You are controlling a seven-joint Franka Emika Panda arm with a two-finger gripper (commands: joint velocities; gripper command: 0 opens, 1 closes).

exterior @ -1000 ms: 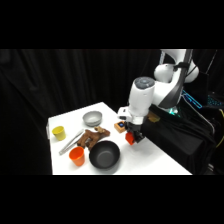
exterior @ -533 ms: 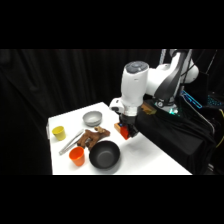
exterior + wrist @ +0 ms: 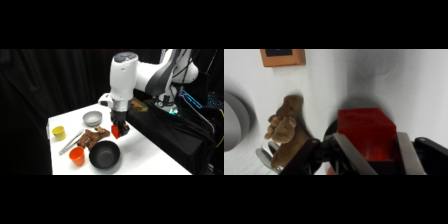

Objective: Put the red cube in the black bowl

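With the gripper (image 3: pixel 118 131) clamped on the cube (image 3: pixel 365 133) above the tabletop (image 3: pixel 145 152), just beside the bowl (image 3: pixel 104 154), centre it over the bowl, then lower before releasing.

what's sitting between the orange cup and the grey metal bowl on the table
In the side view, the metal tongs and the brown plush toy lie between the orange cup and the grey metal bowl.

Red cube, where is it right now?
The red cube is held in the robot's hand, lifted off the white table, just up and right of the black bowl in the side view.
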